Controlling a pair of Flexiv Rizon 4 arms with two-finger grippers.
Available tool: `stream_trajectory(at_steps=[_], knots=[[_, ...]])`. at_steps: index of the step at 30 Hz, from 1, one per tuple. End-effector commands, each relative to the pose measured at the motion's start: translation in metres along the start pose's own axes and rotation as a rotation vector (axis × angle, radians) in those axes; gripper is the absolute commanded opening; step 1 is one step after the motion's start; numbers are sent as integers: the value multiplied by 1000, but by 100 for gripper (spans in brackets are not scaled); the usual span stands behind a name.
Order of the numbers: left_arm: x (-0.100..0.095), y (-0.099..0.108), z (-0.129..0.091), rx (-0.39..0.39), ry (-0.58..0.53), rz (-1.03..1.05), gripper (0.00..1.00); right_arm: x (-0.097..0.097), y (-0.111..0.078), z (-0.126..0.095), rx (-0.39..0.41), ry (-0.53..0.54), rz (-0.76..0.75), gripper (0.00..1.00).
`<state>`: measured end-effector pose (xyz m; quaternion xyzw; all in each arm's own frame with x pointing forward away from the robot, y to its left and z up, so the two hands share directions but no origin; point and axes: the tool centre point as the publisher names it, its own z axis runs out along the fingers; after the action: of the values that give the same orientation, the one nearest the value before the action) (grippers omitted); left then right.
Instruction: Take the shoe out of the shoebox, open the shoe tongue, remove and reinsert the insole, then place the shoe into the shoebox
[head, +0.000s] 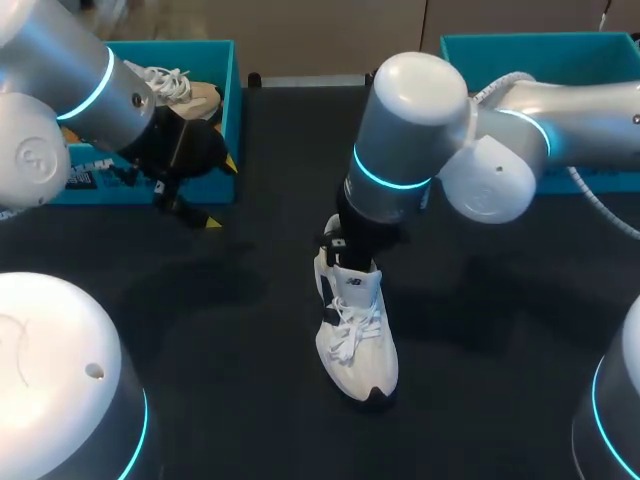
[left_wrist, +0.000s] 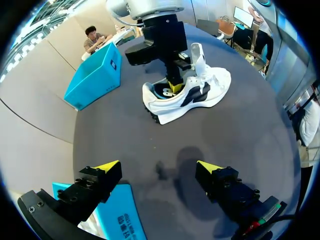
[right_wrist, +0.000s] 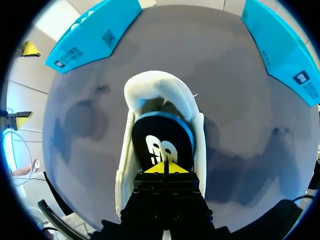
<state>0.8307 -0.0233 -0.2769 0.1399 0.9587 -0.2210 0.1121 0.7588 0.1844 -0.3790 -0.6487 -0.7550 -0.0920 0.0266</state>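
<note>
Under the right claw (right_wrist: 165, 167), tips pressed together, lies the insole (right_wrist: 162, 140): press it down slowly, shoe (right_wrist: 157, 90) steady.

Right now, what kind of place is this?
Likely a robot-manipulation test bench: dark table, teal left shoebox and right shoebox, lone white shoe with the right gripper at its opening.

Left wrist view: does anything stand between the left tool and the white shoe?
Nothing visible does: only dark table lies between the left tool and the shoe. The right tool sits in the shoe's heel opening.
</note>
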Motion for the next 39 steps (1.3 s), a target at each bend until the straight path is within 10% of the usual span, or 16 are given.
stream_trajectory(at_steps=[1, 39], knots=[[1, 0, 0, -2, 0, 0, 100, -2, 5, -4, -1, -15, -12, 0], [1, 0, 0, -2, 0, 0, 100, -3, 43, 10, -79, -29, -76, 0]])
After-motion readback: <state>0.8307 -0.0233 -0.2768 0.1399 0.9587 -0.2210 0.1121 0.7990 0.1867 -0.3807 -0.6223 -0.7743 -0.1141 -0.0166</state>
